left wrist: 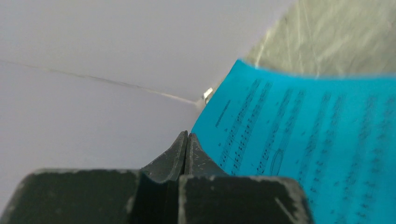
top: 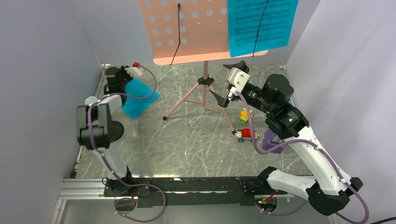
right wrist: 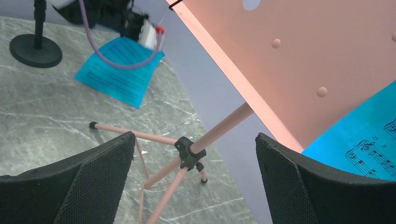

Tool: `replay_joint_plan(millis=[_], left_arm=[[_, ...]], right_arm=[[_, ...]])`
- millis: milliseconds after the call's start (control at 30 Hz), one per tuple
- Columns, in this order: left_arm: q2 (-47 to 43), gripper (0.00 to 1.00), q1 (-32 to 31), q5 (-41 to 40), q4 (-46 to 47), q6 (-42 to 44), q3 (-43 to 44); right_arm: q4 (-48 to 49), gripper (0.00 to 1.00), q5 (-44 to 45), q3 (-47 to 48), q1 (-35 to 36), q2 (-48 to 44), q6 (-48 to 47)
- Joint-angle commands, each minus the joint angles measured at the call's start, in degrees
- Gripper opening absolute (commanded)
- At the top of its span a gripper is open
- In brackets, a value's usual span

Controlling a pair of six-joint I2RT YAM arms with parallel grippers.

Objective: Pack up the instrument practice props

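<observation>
Salmon-pink and tall, the music stand (top: 196,32) fills the top of the overhead view, its perforated desk raised on a thin pole over three splayed legs. One cyan sheet, the desk page (top: 261,23), sits on the right half of the stand's desk behind a black wire retainer. A second, the loose page (top: 137,99), lies left of the stand's legs with one edge lifted. Right of the legs, the purple metronome (top: 268,140) is half hidden beneath the right arm. The red toy car (top: 246,134) and the yellow toy (top: 245,114) sit between it and the stand.

Tipping looks the main hazard. A stand this top-heavy could topple if the right gripper (top: 228,83) nudges the pole sideways rather than closing squarely, and the desk page could slide off with it. The loose page, caught only at its margin, may slip or crease.

The right gripper is spread wide, with the stand's pole and leg hub framed between its fingers but not touching them. The left gripper (left wrist: 187,144) is pressed closed, apparently nipping the loose page's edge, and the sheet fans away from it toward the stand.
</observation>
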Motion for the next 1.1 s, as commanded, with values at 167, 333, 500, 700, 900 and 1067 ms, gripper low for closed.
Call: replay_joint_plan(millis=[167,333,500,700,900,1067], left_arm=[[-32.45,0.00,1.80,32.10,-39.66,-29.78,3.43],[-42.16,0.00,1.80,41.46,-57.43,-32.12,5.43],[-49.99,0.00,1.80,45.01,-71.99,-31.31,6.53],[-54.58,0.00,1.80,47.20,-76.85,-33.72,13.11],[-50.76,0.00,1.80,44.16,-76.28,-33.81,18.35],[-47.58,0.01,1.80,34.20,-68.53,-30.97,12.70]], right_arm=[[1.92,1.00,-1.06,1.75,-0.28,0.92,1.72],[2.92,1.00,-1.31,1.55,-0.24,1.75,2.63],[4.13,1.00,-1.37,0.98,-0.29,2.32,3.36],[4.92,1.00,-1.40,0.01,-0.28,2.41,4.14],[6.04,1.00,-1.25,-0.81,-0.28,2.30,4.73],[6.35,1.00,-0.54,-1.89,-0.28,1.34,4.00]])
